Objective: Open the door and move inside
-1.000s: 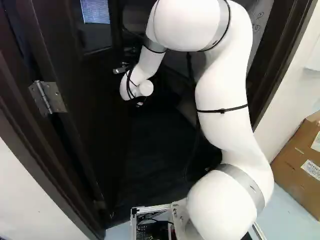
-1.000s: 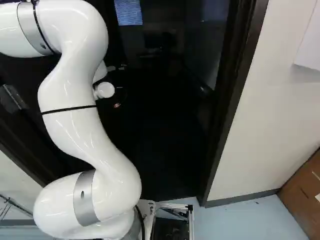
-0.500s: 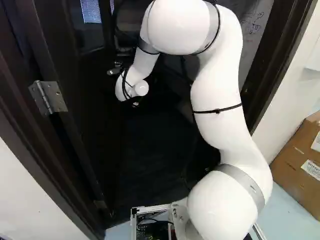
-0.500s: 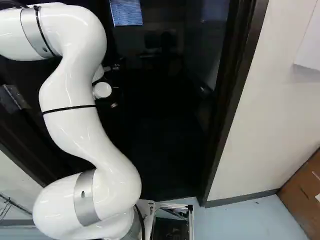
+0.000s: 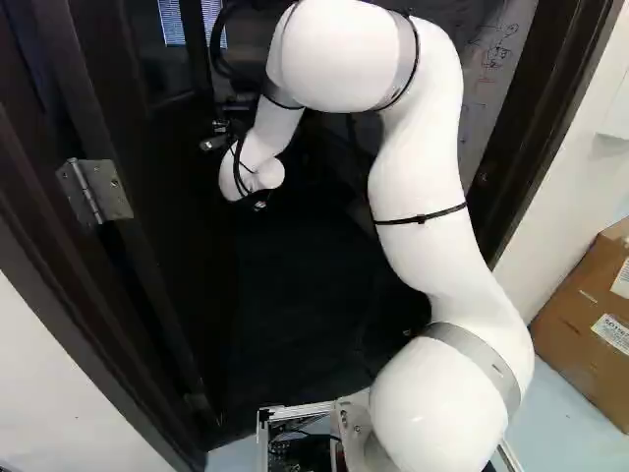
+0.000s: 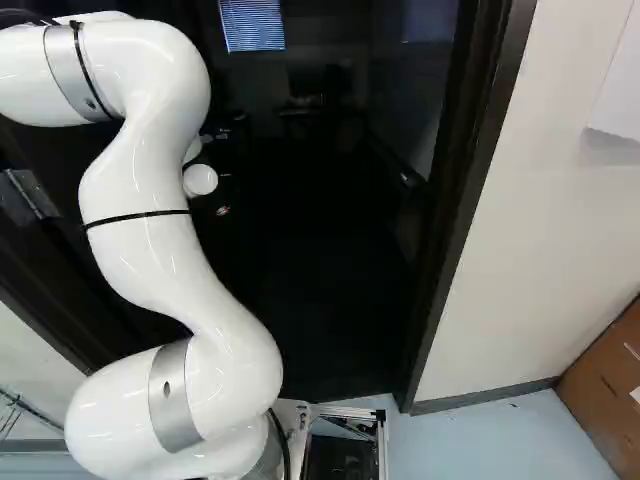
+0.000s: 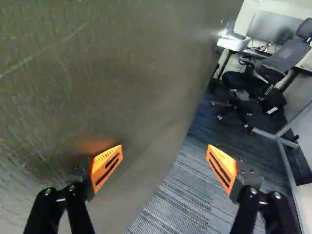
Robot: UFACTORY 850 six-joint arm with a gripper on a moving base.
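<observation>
Since the door stands open | we've got our gripper wide, empty | held alongside, probably for shoving, not grabbing

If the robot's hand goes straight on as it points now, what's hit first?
Probably the door face: it lies slanted across the line ahead of the open hand. Gap unclear; carpet shows past its edge.

Legible text: none | cardboard box: printed white labels | pale panel: handwritten marks, too small
</observation>
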